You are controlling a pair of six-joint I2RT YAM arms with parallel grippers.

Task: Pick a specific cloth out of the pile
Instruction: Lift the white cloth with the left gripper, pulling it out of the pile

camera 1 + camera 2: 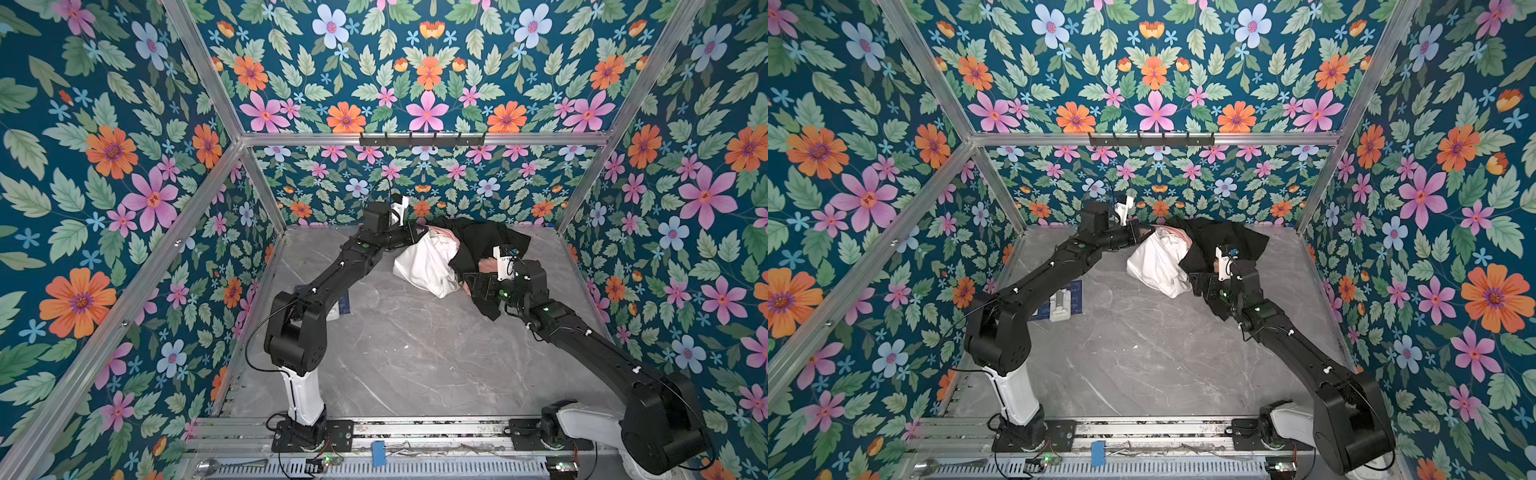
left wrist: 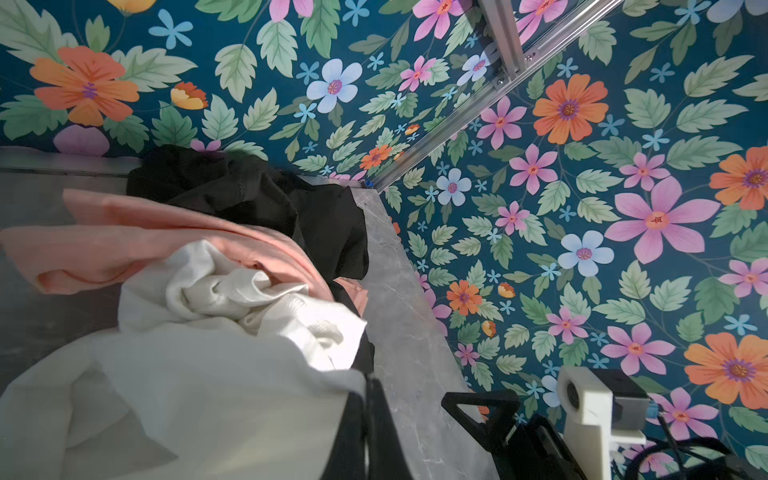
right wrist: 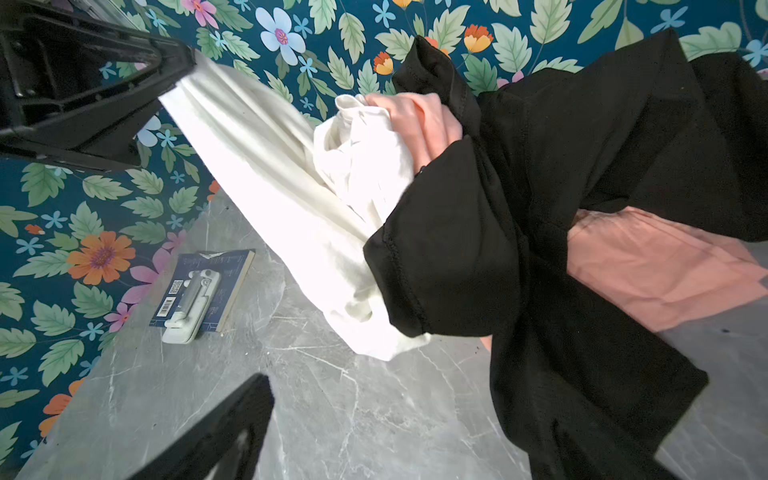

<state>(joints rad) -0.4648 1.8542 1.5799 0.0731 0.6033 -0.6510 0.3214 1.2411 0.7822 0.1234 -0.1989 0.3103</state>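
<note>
The pile [image 1: 465,253] lies at the back of the table [image 1: 395,353]. In it are the white cloth [image 1: 424,266] [image 1: 1158,266], a black garment [image 1: 486,241] [image 3: 582,166] and a peach-pink shirt [image 2: 124,237] [image 3: 648,270]. My left gripper [image 1: 415,235] [image 2: 365,384] is shut on an edge of the white cloth [image 2: 187,395], which stretches taut from it into the pile [image 3: 266,174]. The black garment drapes over the cloth's far side. My right gripper [image 1: 473,286] [image 3: 382,432] is open beside the cloth's near end, with bare table between its fingers. One of its fingers [image 3: 232,428] shows and black fabric hides the other.
A dark blue book with a white device on it [image 1: 1065,301] [image 3: 199,291] lies on the table's left side, by the left arm. Floral walls and aluminium posts [image 1: 266,195] close in the table on three sides. A black hook rail [image 1: 422,139] hangs on the back wall.
</note>
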